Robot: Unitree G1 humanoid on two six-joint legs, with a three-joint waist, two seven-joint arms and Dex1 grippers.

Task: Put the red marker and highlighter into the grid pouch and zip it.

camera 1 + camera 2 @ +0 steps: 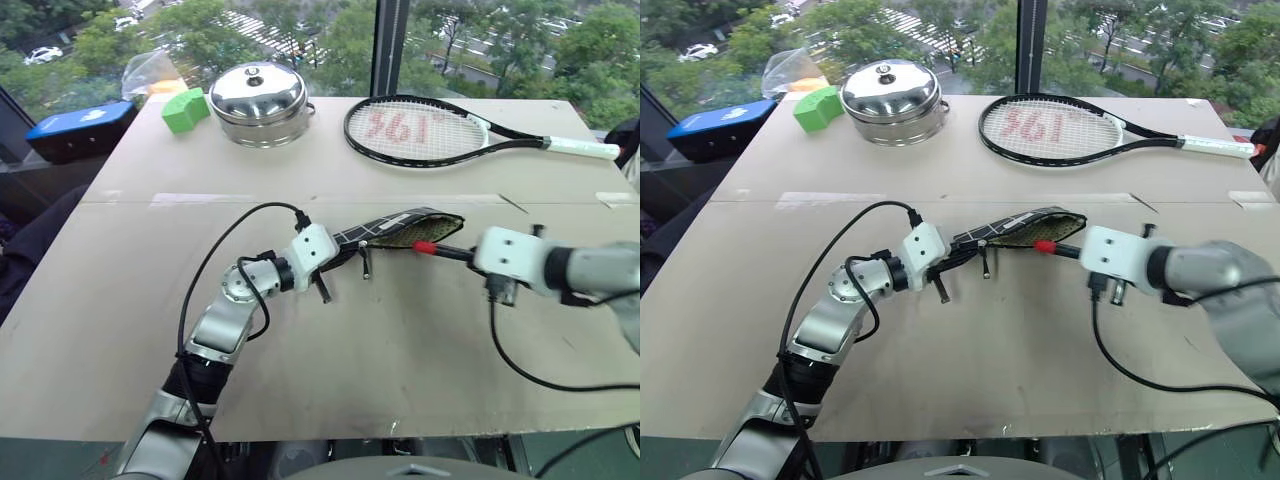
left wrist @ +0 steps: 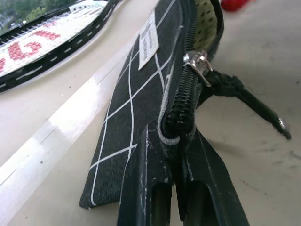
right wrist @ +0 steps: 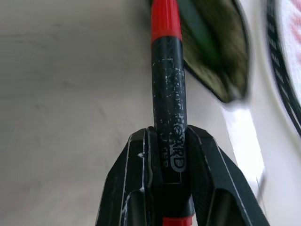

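Near the middle of the head view, the left gripper is pinching the closed end of the grid pouch with its fingers fully together, holding the mouth gaping toward the right. The right gripper is clamping the red marker by its black band, red tip pointing at the opening. The marker looks light, rigid and smooth, so it may be sliding if gripped loosely; the mid-body hold seems sound. The pouch is soft, floppy fabric, best held at the seam by the zipper. Something green is showing inside the pouch in the right wrist view, perhaps the highlighter; I cannot tell for sure.
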